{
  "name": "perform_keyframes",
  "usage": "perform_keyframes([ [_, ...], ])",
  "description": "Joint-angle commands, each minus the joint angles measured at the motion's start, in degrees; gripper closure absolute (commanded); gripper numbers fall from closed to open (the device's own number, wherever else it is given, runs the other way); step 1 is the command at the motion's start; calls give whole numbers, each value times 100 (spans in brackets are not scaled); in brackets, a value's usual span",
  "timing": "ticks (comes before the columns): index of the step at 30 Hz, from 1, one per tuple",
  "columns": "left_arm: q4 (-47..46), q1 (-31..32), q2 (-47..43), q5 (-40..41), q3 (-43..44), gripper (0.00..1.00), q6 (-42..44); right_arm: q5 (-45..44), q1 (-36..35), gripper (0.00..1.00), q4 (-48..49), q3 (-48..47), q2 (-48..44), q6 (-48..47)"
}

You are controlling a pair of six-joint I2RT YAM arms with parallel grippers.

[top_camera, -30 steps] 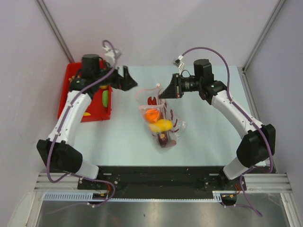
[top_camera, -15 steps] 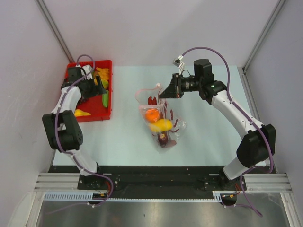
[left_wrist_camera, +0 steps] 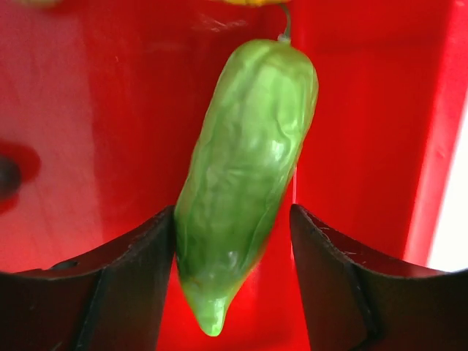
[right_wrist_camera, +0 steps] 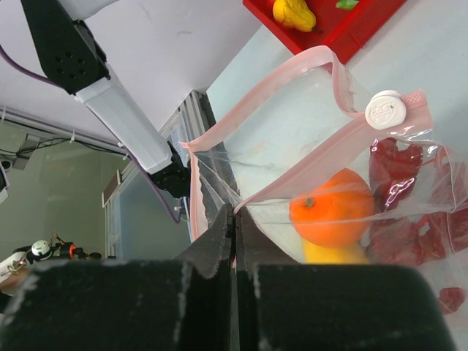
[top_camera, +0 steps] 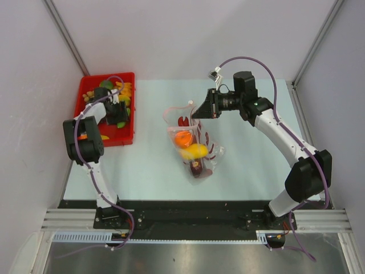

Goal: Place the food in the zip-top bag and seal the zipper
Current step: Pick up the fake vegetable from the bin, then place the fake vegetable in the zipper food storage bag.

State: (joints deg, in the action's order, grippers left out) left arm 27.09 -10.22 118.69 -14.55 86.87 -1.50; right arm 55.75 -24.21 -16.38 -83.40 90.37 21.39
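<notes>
- Left gripper point(left_wrist_camera: 232, 219): jaws partly open, straddling the glossy, wrinkled green pepper point(left_wrist_camera: 245, 168); thin gap at one finger, smooth red tray point(left_wrist_camera: 88, 146) beneath.
- Right gripper point(right_wrist_camera: 235, 219): jaws pinched shut on the floppy clear zip-top bag point(right_wrist_camera: 292, 139), its mouth gaping beyond them.

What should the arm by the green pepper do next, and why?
Probably close the left gripper on the green pepper: its fingers straddle it in the red tray, a gap showing on one side. The right gripper pinches the zip-top bag's rim, mouth open, ready.
</notes>
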Motion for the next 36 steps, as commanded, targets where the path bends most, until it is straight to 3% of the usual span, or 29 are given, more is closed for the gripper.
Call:
perform_keyframes([
  [1, -126, 64, 93, 259, 383, 35, 395, 6, -31, 100, 241, -195, -134, 15],
  [2, -64, 55, 49, 268, 409, 43, 422, 6, -23, 100, 249, -195, -125, 15],
  [8, -46, -33, -1224, -3, 339, 62, 536, -2, -40, 100, 267, -195, -98, 15],
  [11, 15, -7, -1934, -960, 558, 66, 317, -2, -58, 100, 311, -186, -81, 41],
  [18, 253, 1256, -2877, -2201, 1095, 62, 27, 6, -119, 100, 346, -203, -10, 32],
  [23, -441, 2286, -3378, -2298, 420, 60, -527, 24, -181, 100, 355, -230, -2, 32],
  [29, -485, 3253, -3511, -2386, -468, 63, -597, 15, -181, 100, 346, -256, -45, 15],
  [36, -714, 3527, -3933, -2412, -1409, 57, -650, 15, -172, 100, 293, -265, -89, -47],
])
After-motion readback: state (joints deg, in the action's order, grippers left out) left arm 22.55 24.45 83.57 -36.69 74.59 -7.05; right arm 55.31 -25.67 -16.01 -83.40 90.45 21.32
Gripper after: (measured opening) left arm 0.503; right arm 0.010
